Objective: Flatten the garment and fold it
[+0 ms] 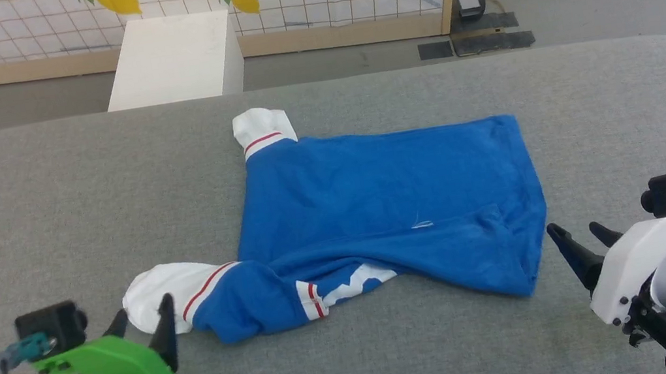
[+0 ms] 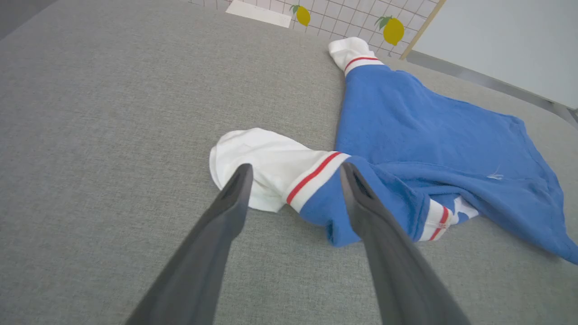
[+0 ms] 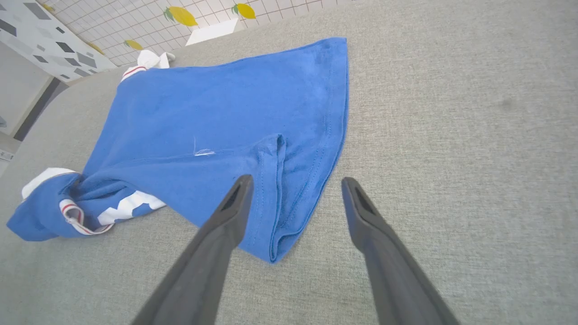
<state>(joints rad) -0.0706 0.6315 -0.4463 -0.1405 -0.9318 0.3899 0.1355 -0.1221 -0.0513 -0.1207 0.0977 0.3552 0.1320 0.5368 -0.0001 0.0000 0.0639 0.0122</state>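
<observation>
Observe shirt point(image 1: 374, 194) lying mid-worktop point(image 1: 45, 203), near edge bunched, with left pincer point(image 1: 143, 306) spread and empty at the near white sleeve point(image 1: 178, 279), right pincer point(image 1: 571, 226) spread and empty just beside the hem corner point(image 1: 529, 286).

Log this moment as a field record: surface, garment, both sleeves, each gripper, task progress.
surface: grey fabric-covered table
garment: blue T-shirt lying sideways, near edge bunched and rolled over, not flat
far sleeve: white, crumpled
near sleeve: white, sticking out from the bunched edge
left gripper: open, empty, aimed at the near sleeve
right gripper: open, empty, beside the near corner of the hem
progress: no fold made yet
</observation>
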